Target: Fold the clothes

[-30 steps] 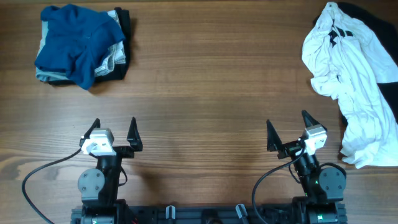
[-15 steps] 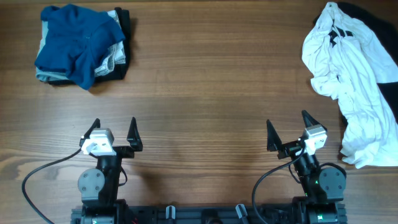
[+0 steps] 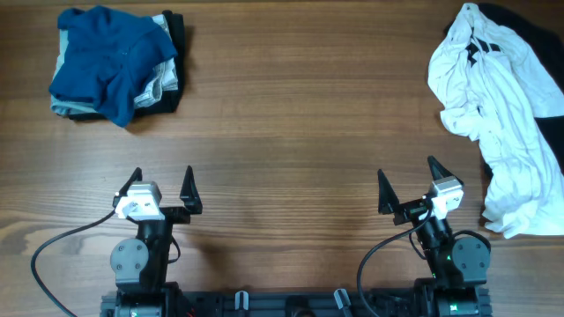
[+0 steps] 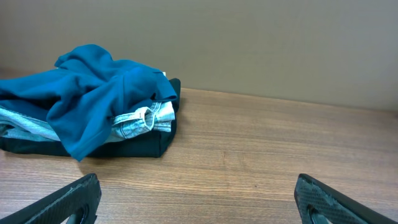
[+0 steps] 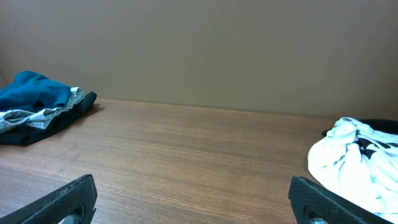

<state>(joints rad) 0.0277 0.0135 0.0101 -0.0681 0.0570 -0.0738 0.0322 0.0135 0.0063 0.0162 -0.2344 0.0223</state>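
Note:
A crumpled white T-shirt point(image 3: 493, 114) with black lettering lies at the right edge of the table, over a black garment point(image 3: 539, 53); its far end shows in the right wrist view as the white T-shirt point(image 5: 348, 165). At the far left sits a pile of clothes point(image 3: 115, 66): a blue garment on top of grey and black ones, seen in the left wrist view as the blue garment point(image 4: 87, 99). My left gripper point(image 3: 162, 187) and right gripper point(image 3: 410, 183) both stand open and empty near the front edge, clear of either pile. The right one is closer to the white shirt.
Bare wooden table point(image 3: 300, 132) stretches between the two piles. The arm bases and cables point(image 3: 62, 242) sit along the front edge. A plain beige wall point(image 5: 199, 50) stands behind the table.

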